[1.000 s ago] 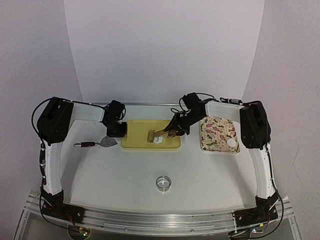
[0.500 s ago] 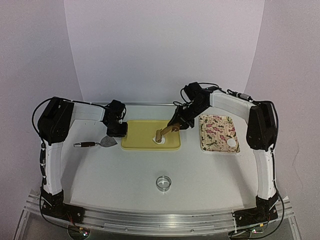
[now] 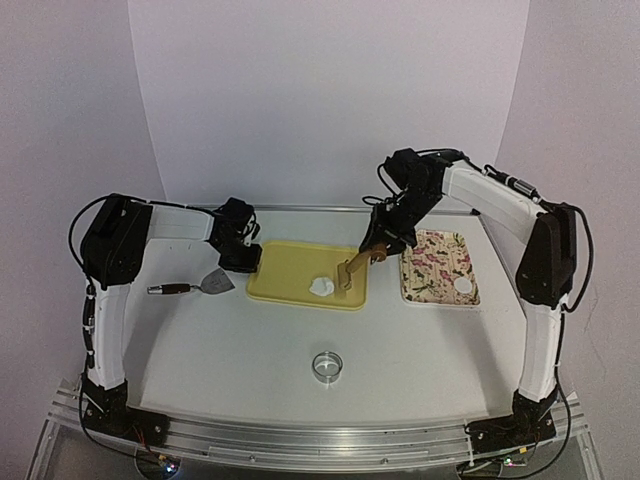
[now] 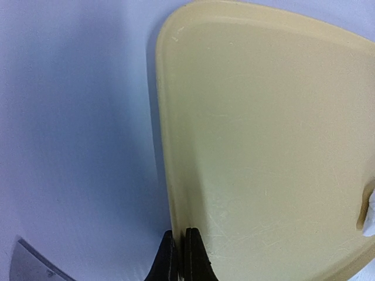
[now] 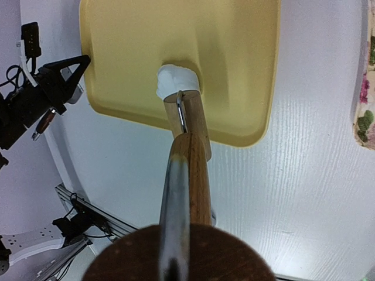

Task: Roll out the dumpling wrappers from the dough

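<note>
Done: one wrapper (image 3: 462,286) lying in the near right corner of the floral tray (image 3: 420,285).
In hand: dough (image 3: 322,288) on the yellow tray (image 3: 285,270), right of its middle; lumpy and thick-edged in the right wrist view (image 5: 177,81), so judged only partly rolled.
Left to do: flatten the dough thin, cut discs, move them to the floral tray; likely most of the job.
Idle tools: cutter (image 3: 327,365) on the worktop (image 3: 230,340) well in front of the trays; scraper (image 3: 213,284) just left of the yellow tray.
Right claw (image 3: 378,248): gripping the roller (image 3: 350,272) by its wooden handle; roller slanted down and left, head at the dough's right edge, touching or just beside it.
Right arm: elbow high, reaching over the gap between the trays.
Left claw (image 4: 179,246): closed, tips at the yellow tray's left rim; pressing or pinching, cannot tell.
Left arm: stretched low along the far side of the worktop.
</note>
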Robot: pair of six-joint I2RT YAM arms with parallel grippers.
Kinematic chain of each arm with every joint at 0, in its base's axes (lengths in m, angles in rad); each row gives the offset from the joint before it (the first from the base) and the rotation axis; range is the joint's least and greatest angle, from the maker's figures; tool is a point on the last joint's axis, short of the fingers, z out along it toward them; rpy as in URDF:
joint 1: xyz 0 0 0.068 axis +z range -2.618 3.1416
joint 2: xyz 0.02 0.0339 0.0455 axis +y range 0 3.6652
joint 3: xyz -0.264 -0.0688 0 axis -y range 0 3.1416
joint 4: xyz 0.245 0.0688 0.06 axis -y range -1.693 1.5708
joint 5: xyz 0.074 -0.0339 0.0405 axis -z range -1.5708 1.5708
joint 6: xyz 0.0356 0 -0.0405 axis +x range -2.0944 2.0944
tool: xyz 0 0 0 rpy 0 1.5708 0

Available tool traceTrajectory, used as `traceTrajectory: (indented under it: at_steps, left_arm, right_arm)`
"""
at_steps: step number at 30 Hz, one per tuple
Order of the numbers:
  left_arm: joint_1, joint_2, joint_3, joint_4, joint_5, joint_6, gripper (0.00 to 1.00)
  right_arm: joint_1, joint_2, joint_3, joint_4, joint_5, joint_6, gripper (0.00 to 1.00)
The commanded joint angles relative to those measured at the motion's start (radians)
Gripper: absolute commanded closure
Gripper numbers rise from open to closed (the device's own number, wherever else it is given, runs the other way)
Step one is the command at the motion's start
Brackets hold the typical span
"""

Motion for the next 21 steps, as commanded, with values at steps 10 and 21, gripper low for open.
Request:
traceTrajectory:
  at_steps: [10,21]
  left_arm:
    - [-0.146,0.049,0.088,-0.085,0.024,-0.019,1.0]
    - [-0.175,0.053,0.103,-0.104,0.013,-0.016,1.0]
  right_arm:
    - [0.067,0.056,0.201,-0.332,0.227,-0.275,1.0]
    - [0.117,0.088,0.211,-0.426,0.321,-0.332,1.0]
